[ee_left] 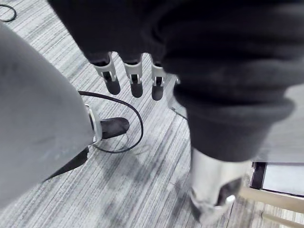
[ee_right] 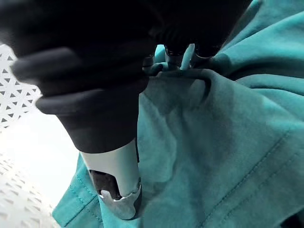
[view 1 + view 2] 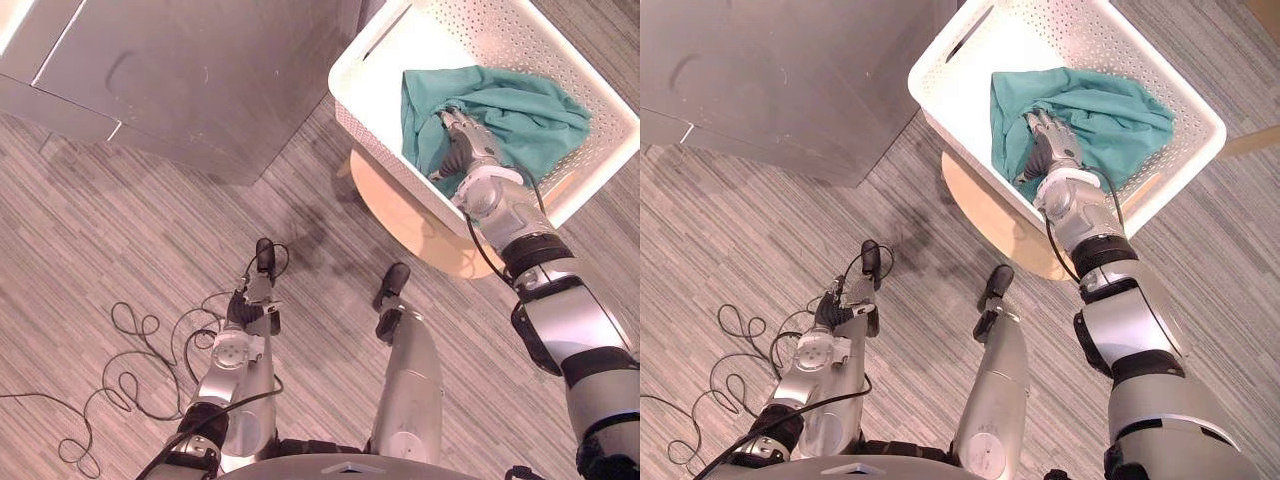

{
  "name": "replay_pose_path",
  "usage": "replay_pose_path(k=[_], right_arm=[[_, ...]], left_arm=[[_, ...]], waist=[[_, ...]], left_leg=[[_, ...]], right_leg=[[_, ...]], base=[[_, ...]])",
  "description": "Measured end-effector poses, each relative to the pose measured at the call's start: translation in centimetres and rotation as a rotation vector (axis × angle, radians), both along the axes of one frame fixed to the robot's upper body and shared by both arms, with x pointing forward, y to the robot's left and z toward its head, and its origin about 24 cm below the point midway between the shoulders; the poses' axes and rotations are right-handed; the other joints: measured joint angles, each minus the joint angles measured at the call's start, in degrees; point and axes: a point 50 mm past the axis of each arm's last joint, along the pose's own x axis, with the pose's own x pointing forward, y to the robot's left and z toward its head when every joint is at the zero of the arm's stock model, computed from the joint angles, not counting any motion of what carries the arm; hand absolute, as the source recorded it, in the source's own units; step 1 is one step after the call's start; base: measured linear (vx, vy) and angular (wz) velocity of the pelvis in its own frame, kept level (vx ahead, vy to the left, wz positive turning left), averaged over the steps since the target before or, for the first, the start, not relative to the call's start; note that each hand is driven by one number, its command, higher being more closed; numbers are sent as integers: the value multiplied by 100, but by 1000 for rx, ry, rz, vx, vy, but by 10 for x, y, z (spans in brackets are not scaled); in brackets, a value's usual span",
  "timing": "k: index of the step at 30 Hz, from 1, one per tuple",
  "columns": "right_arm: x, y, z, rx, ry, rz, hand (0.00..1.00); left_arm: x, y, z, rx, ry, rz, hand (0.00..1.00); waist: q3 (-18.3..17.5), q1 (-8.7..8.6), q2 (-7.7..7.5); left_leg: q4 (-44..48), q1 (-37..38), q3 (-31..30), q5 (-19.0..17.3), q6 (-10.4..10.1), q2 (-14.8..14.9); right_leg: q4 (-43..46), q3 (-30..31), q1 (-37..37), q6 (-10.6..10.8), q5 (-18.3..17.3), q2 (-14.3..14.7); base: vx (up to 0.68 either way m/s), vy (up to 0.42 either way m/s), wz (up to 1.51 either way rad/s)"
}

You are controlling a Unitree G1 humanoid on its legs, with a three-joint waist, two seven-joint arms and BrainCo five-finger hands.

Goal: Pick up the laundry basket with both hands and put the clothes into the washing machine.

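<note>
- The left hand (image 3: 252, 300) is hanging low at the robot's side, just above the striped floor (image 3: 100, 220). Its fingers (image 1: 134, 78) are pointing down straight and relaxed, thumb apart, holding nothing. It is probably parked because the reach under way is only using the other arm.
- A round wooden stool (image 3: 400, 215) is carrying the laundry basket (image 3: 345, 80) off the floor, likely so the arms are reaching it without a deep bend.
- The right hand (image 3: 468, 150) is reaching over the basket's near wall and down inside, pressing on the teal garment (image 3: 520, 115).
- In the right wrist view its fingers (image 2: 173, 56) are digging into a raised fold of the cloth with the tips buried. The thumb (image 2: 116, 185) is lying straight on the fabric, apart from them. Whether a grip is closing cannot be told.
- The garment is lying bunched in the half of the basket on the robot's right, directly under and around that hand and touching it. The other half of the basket floor is showing bare white.
- Neither hand is sitting on the basket's rim or handle slots, so the two-handed lift is judged not yet begun. The arm seems to be going for the cloth itself.
- A grey cabinet (image 3: 200, 70) is standing farther off to the robot's left, apart from the basket. Whether it is the washer cannot be told.
</note>
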Motion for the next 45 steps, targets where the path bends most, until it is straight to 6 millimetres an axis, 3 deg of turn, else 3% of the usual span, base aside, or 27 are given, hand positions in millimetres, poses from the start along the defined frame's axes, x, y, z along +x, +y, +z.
replay_pose_path(k=[5, 17, 27, 34, 37, 38, 45], right_arm=[[0, 2, -13, -8, 3, -32, 100], [-1, -5, -22, 30, 13, -88, 100], [-2, -14, -22, 272, -40, -148, 100], [-2, -11, -27, 732, -134, -221, 100], [-1, -6, -26, 1099, -200, -240, 100], [0, 1, -21, 1289, -241, -218, 100], [-4, 14, 17, 1866, -494, -91, 100]], left_arm=[[1, 3, 2, 8, -7, 41, 0], [3, 2, 7, -20, -27, 60, 0], [2, 3, 6, -32, -23, 93, 0], [2, -2, 6, -58, -16, 106, 0], [1, -3, 5, -57, -8, 112, 0], [0, -3, 4, -54, -2, 122, 0], [-6, -6, -6, -95, 56, 149, 0]], waist=[[-49, 3, -103], [-88, 21, -192], [-90, 29, -191], [-214, 29, -204], [-257, 22, -207], [-258, 5, -205], [-262, 28, -199]], left_leg=[[16, -3, 2, -10, -10, 11], [160, -40, -10, -71, 7, 22], [174, -39, -9, -67, 1, 22], [126, -35, -9, -42, -13, 12], [88, 8, -4, -28, -15, 7], [86, 35, 0, -28, -15, 10], [59, 148, 1, -12, -18, 2]], right_leg=[[-5, -5, 8, -2, -1, 10], [-42, -60, 97, -4, 3, 17], [-44, -67, 114, -8, 9, 15], [-57, -87, 117, -8, 10, -10], [-64, -86, 145, -8, 9, -22], [-65, -83, 166, -8, 9, -20], [-57, -84, 258, -8, 8, -31]], base=[[-8, -22, 0], [-2, -8, 0], [-3, -6, 0], [0, -9, 1], [0, 0, 0], [0, 0, 0], [-3, -9, 0]])
